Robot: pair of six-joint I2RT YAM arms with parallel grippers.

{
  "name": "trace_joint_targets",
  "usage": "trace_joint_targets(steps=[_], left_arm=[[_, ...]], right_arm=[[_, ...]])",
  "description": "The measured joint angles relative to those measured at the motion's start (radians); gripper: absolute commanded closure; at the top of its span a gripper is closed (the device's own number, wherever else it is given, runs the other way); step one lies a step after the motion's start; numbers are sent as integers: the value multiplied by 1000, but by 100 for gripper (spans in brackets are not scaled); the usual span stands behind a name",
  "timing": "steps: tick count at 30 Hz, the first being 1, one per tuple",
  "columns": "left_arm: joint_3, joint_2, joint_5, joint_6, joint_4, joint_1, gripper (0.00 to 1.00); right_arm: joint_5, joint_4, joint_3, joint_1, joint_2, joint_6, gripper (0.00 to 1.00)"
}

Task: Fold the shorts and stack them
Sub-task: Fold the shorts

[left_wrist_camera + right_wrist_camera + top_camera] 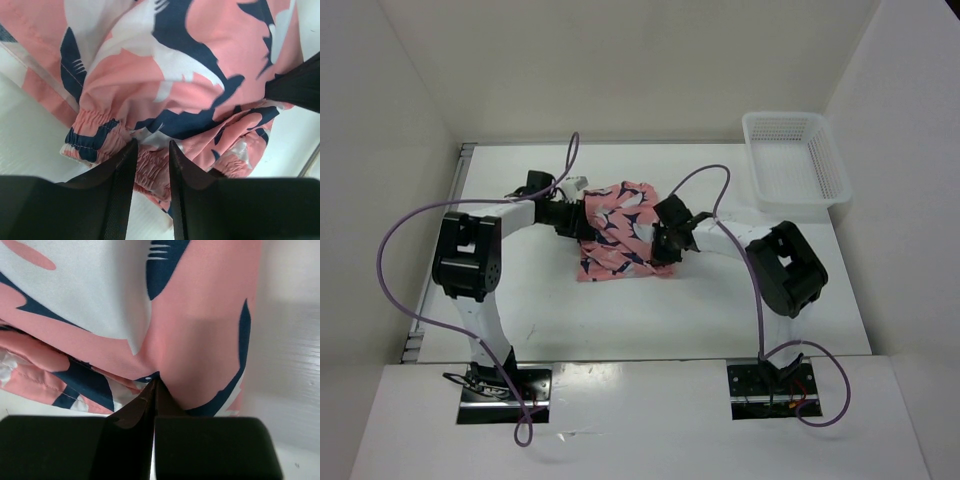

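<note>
While pinched in both jaws, shorts point(613, 238), basket point(785, 117) well apart.

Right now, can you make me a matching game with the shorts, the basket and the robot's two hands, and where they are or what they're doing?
Things:
1. shorts
2. basket
3. left hand
4. right hand

Places and states:
A. pinches the stretchy waistband
B. sits at the far right corner of the table
C. lies bunched up between both hands
D. pinches smooth pink cloth, shut tight

Pairs: 1-C, 2-B, 3-A, 4-D.
</note>
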Motion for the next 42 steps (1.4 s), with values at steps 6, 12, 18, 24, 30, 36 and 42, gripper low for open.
trace_joint_targets(steps=[6,12,18,24,30,36,42], left_arm=[[2,-97,21,1,-74,2,55],[29,-259,61,2,-108,2,56],[-14,-302,91,2,-113,2,61],[-100,-303,90,2,-164,2,61],[-85,-332,85,2,-192,14,61],[6,-365,85,2,-212,35,52],[60,-397,87,5,-214,60,14]], right_arm=[[49,-87,124,4,-35,-5,100],[50,-97,266,20,-104,-8,98],[-40,-80,287,87,-58,-8,99],[-91,-70,284,139,111,-8,100],[-70,-95,289,141,161,-17,87],[16,-194,471,139,79,-66,0],[119,-229,581,51,-188,-108,0]])
